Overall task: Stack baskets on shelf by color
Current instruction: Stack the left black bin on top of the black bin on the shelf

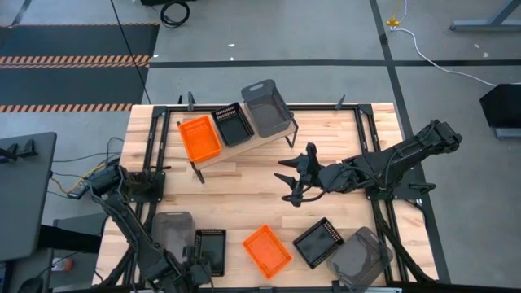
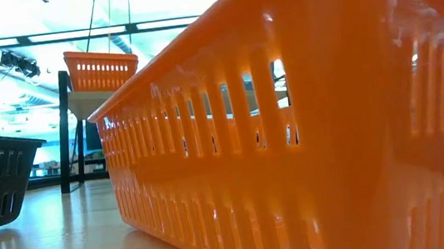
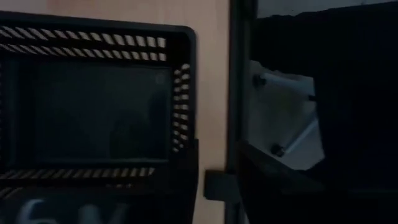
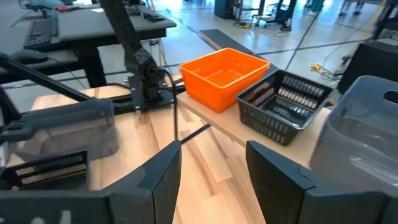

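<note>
Shelf (image 1: 244,146) carries 3 baskets: orange (image 1: 199,137), black (image 1: 232,124), grey (image 1: 266,107). Right gripper (image 1: 291,181) hovers wide and empty mid-counter (image 1: 244,191); left gripper (image 1: 198,264), fingers unclear, sits over a black basket (image 1: 209,248).

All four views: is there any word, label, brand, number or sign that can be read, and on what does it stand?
No readable text in any view.
Left wrist view: a pale blurred mark below the black basket, too blurred to read.
Orange basket, grey basket, shelf, right gripper: no lettering visible.
</note>
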Robot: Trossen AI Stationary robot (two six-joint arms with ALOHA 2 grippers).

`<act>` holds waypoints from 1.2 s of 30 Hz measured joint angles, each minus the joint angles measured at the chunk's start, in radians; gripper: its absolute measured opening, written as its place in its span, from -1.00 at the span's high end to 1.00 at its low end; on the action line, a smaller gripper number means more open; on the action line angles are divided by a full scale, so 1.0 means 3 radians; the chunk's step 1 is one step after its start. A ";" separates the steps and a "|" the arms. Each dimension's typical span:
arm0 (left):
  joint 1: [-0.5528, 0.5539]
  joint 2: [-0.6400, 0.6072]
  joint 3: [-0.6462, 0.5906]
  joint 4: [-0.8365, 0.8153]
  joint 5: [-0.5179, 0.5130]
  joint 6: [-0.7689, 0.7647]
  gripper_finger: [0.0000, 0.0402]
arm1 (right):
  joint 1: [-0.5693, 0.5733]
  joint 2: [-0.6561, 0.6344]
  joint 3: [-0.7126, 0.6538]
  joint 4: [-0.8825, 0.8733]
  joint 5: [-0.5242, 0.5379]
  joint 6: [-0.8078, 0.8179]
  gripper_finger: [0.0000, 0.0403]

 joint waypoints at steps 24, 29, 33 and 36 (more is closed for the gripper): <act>0.0246 0.0384 0.0000 -0.0261 0.0051 0.0130 0.76 | 0.0058 0.0000 -0.0001 -0.0002 -0.0089 0.0073 0.07; 0.0400 0.0380 0.0000 -0.0294 0.0052 0.0377 0.93 | 0.0058 0.0000 -0.0001 -0.0003 -0.0090 0.0073 0.07; 0.0552 0.0332 0.0136 -0.0477 0.0054 0.0581 0.96 | 0.0060 0.0000 -0.0001 -0.0005 -0.0090 0.0073 0.07; 0.0630 0.0326 0.0448 -0.0914 -0.0030 0.0729 0.97 | 0.0060 0.0000 -0.0001 -0.0015 -0.0090 0.0058 0.07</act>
